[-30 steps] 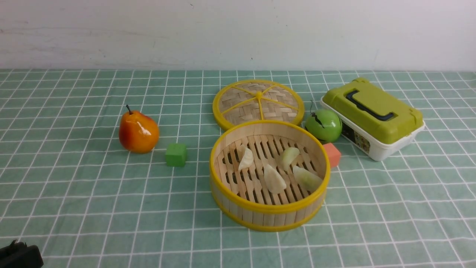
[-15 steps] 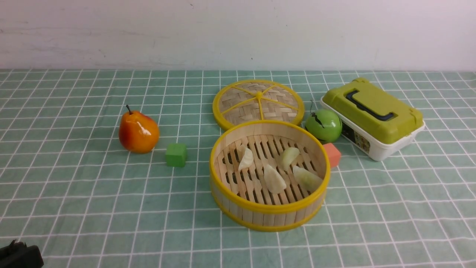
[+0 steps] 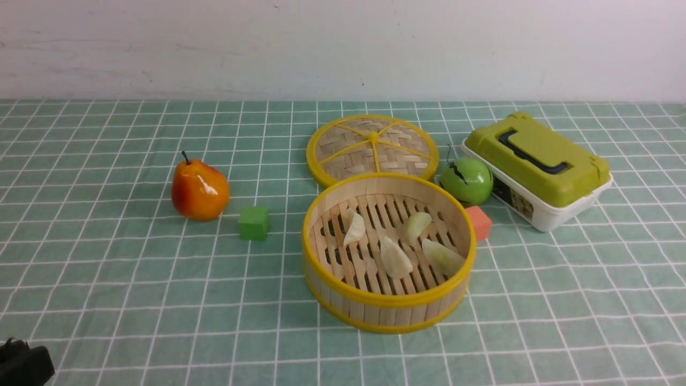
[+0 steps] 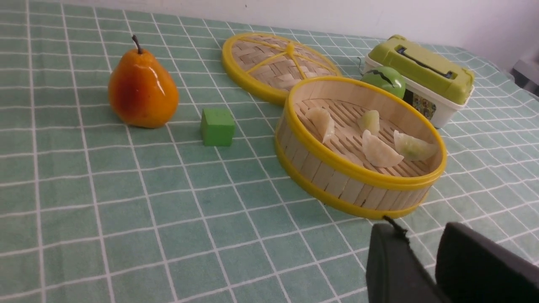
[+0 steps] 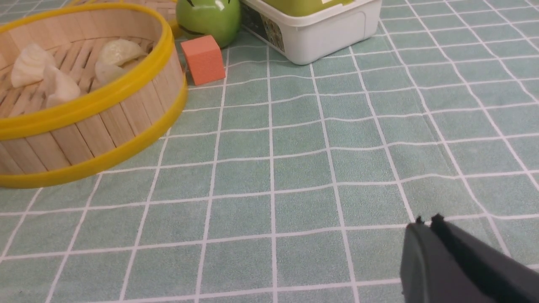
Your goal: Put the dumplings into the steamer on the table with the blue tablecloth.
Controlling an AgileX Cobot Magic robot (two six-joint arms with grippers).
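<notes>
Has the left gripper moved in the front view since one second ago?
Yes. The left gripper has slid slightly up and left in the bottom-left corner of the front view, away from the pear, which stayed on its grid squares. About as much of it shows now.

We see four dumplings (image 3: pixel 395 258) in the steamer (image 3: pixel 388 307), the lid (image 3: pixel 372 148) behind it, a cube (image 3: pixel 254 223) to its left.

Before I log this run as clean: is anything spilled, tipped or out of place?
Nothing stands out. All four dumplings lie inside the steamer, which sits flat on the tablecloth; its lid lies behind it.
</notes>
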